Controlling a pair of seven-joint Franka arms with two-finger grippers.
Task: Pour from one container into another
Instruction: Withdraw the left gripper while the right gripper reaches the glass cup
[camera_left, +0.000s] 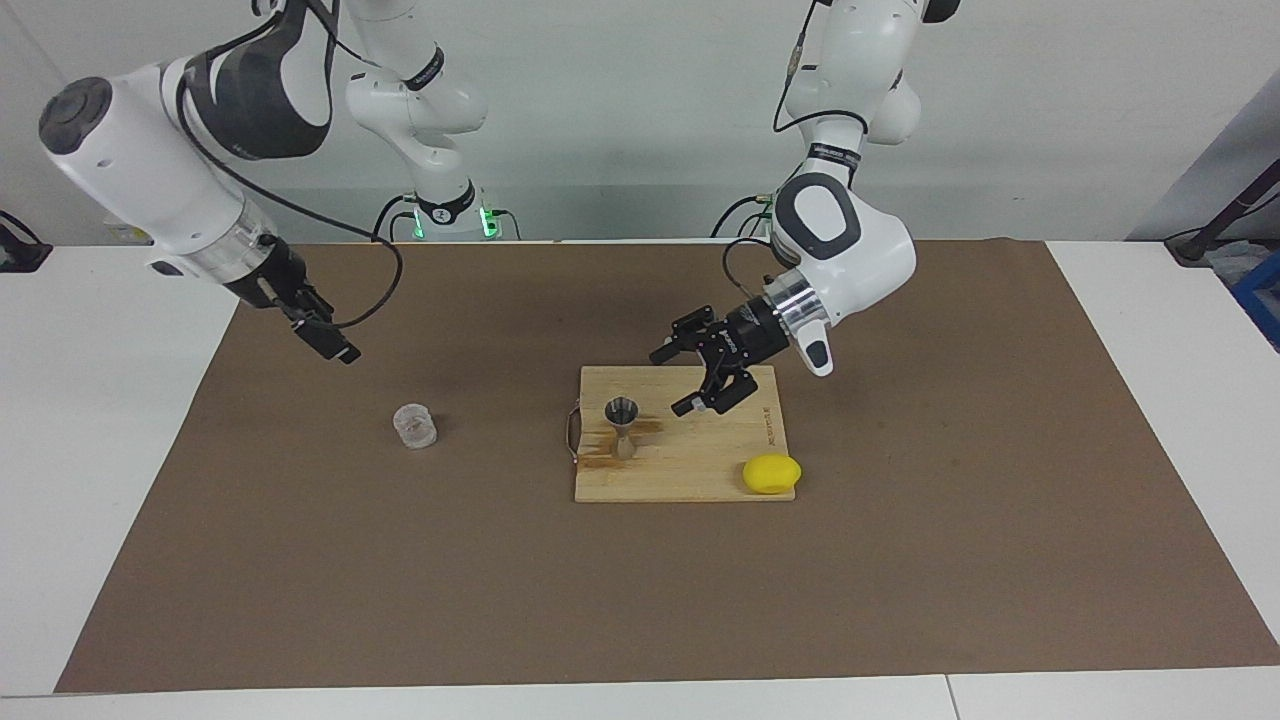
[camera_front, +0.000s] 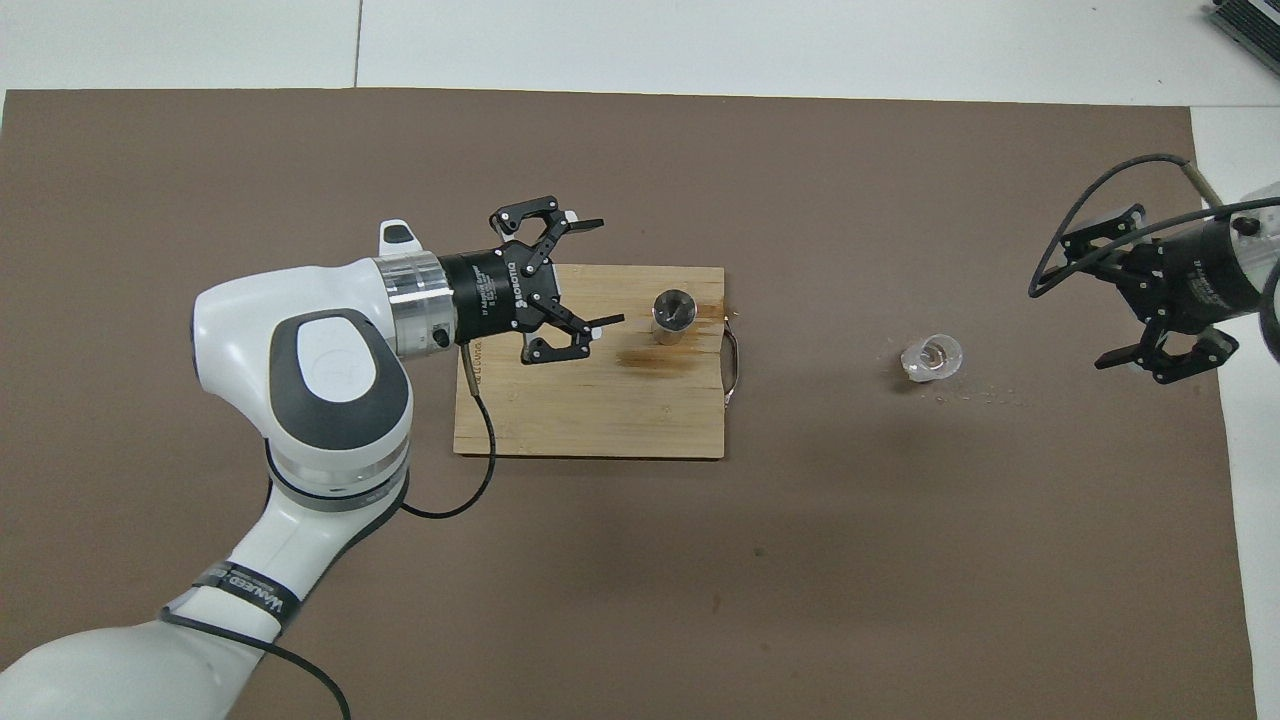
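The small clear glass tumbler (camera_left: 415, 427) (camera_front: 932, 358) stands on the brown mat toward the right arm's end. The silver hourglass jigger (camera_left: 622, 425) (camera_front: 673, 315) stands upright on the wooden cutting board (camera_left: 690, 480) (camera_front: 600, 420). My left gripper (camera_left: 672, 382) (camera_front: 608, 272) hovers open and empty over the board, a short way off the jigger toward the left arm's end. Open too, my right gripper (camera_left: 335, 345) (camera_front: 1085, 300) hangs over the mat's edge beside the tumbler, apart from it.
A yellow lemon (camera_left: 771, 473) lies at the board's corner away from the robots; the left arm hides it in the overhead view. A dark wet stain (camera_front: 650, 358) marks the board beside the jigger. A metal handle (camera_front: 733, 365) sticks out of the board's end.
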